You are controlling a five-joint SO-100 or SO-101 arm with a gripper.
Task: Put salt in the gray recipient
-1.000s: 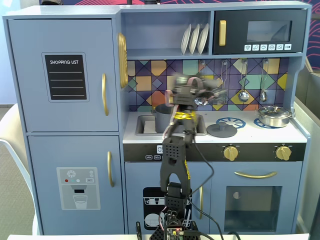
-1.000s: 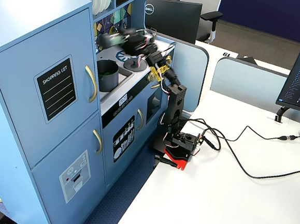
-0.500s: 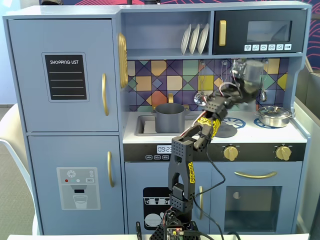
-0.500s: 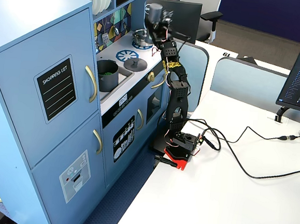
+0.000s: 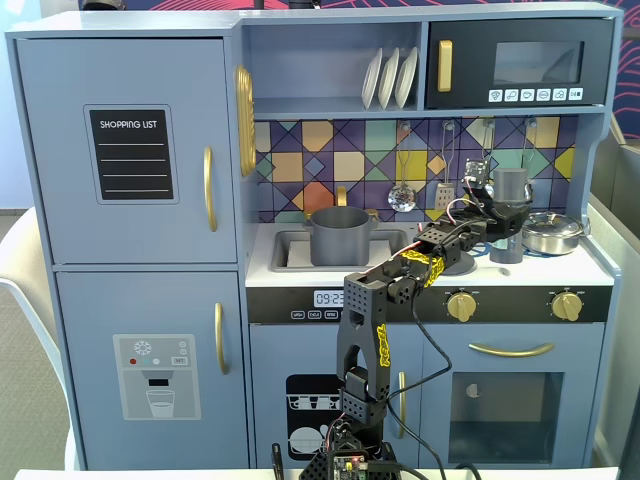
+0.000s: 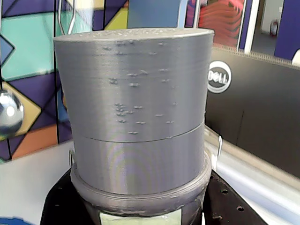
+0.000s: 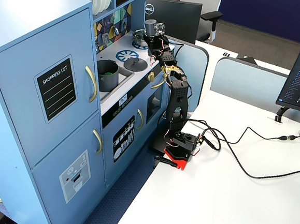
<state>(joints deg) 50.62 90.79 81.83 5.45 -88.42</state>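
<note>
The salt (image 5: 510,200) is a tall gray shaker standing upright at the right end of the counter, by the silver pot; its base seems to rest on the counter. My gripper (image 5: 498,224) is shut on its lower half. In the wrist view the salt (image 6: 136,108) fills the frame, with a pale green label edge at the bottom and black jaws on both sides of my gripper (image 6: 140,208). The gray recipient (image 5: 340,234) sits in the sink, well to the left in this fixed view. From the side, the gray recipient (image 7: 107,74) shows green bits inside, far from the salt (image 7: 150,27).
A shiny silver pot (image 5: 550,232) stands just right of the shaker. A flat gray lid with a knob (image 7: 135,64) lies on the counter in front of the left burner. Utensils (image 5: 402,195) hang on the tiled back wall, and plates (image 5: 390,78) stand on the shelf above.
The arm swung from over the sink, near the gray pot, to the right with the shaker in its grip, then came down to the right end of the counter.
</note>
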